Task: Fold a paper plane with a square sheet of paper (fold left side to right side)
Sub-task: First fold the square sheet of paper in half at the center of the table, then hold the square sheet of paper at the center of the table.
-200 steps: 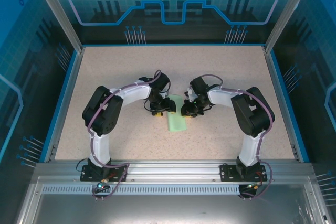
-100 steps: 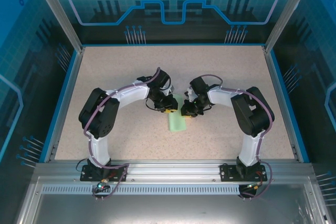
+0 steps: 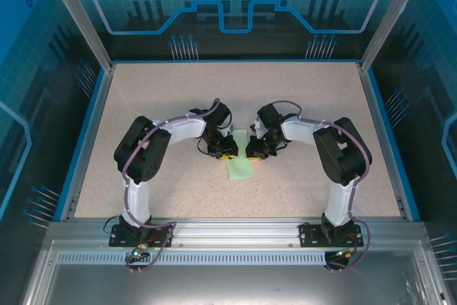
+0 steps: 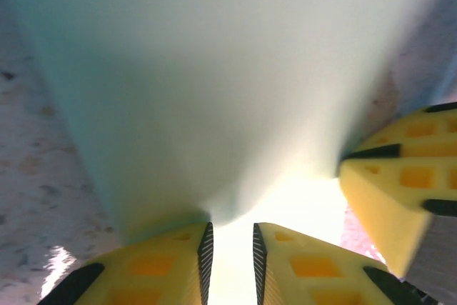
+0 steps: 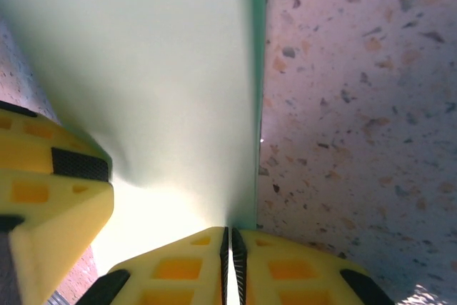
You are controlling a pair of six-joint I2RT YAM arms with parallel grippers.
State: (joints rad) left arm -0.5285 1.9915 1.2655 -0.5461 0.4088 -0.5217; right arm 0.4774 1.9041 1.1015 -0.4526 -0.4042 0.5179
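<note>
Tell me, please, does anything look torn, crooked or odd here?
Nothing stands out. The square sheet of paper, folded into a narrow strip, looks untorn on the table, only slightly slanted; the left gripper and right gripper are at its left and right long edges.

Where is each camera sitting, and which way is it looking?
Top external: high behind the arms, looking down at the table; both arms, left gripper, right gripper and green paper show.
Left wrist: on the left arm, looking along its own yellow fingers at the paper close up.
Right wrist: on the right arm, looking past its own fingers at paper and table.
Shared: both wrist views show the paper and the other gripper's finger.
</note>
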